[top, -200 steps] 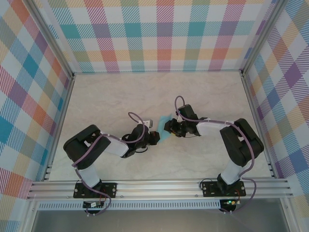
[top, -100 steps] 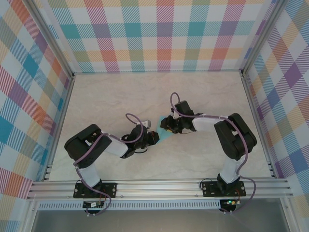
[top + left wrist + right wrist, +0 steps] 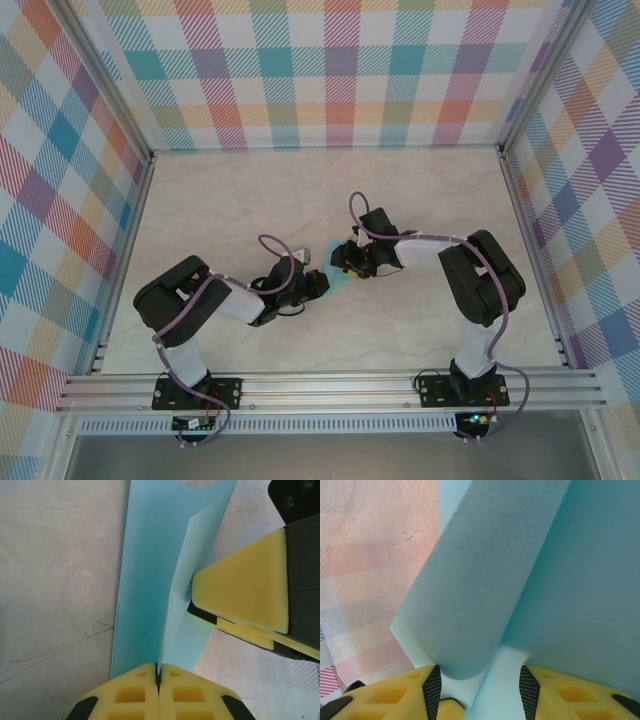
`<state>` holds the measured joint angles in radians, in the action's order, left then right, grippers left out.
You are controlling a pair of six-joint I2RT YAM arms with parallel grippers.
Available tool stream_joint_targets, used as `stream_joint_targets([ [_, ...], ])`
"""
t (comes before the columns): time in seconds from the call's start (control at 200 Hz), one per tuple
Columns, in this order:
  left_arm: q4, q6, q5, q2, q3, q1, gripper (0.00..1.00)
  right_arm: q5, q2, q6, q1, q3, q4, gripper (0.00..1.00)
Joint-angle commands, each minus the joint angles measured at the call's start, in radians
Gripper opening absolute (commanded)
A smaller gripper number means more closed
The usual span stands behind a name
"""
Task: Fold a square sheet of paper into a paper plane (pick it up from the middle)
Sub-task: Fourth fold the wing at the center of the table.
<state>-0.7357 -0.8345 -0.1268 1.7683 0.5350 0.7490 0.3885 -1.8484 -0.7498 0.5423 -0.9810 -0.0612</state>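
The square sheet of paper (image 3: 150,580), creased lengthwise, lies on the table (image 3: 230,200) near its middle, between the two arms. Its raised fold is pinched in the fully closed jaws of the left gripper (image 3: 158,669), apparently so that the crease is anchored while a flap is worked. The jaws of the right gripper (image 3: 477,682) are set partly apart around a curled flap, not clamped. Since a second ago, the right gripper has been brought leftwards, nearer the left one, and its jaws widened.
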Motion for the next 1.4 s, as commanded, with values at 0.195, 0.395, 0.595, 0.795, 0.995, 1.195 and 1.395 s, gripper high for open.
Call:
stream_joint_targets([
  [0.195,0.041,-0.019,-0.026,0.009,0.011,-0.026,0.06,-0.073,-0.061,0.015,0.003,-0.038,-0.105,0.49],
  [0.395,0.069,-0.015,-0.019,-0.025,0.007,-0.026,0.14,-0.158,-0.091,0.003,0.018,-0.073,-0.192,0.49],
  [0.595,0.139,-0.005,0.014,-0.107,-0.015,-0.027,0.22,-0.222,-0.115,-0.014,0.021,-0.090,-0.251,0.48],
  [0.795,0.225,0.024,0.069,-0.201,-0.032,-0.028,0.24,-0.256,-0.127,-0.038,0.022,-0.099,-0.287,0.48],
  [0.995,0.143,0.052,-0.009,-0.200,-0.029,-0.028,0.27,-0.289,-0.140,-0.057,0.025,-0.116,-0.330,0.48],
  [1.195,0.097,0.061,-0.078,-0.138,0.006,-0.027,0.28,-0.301,-0.157,-0.069,0.026,-0.136,-0.363,0.48],
  [1.395,0.163,0.062,-0.054,-0.114,0.037,-0.028,0.27,-0.313,-0.163,-0.079,0.026,-0.139,-0.381,0.48],
])
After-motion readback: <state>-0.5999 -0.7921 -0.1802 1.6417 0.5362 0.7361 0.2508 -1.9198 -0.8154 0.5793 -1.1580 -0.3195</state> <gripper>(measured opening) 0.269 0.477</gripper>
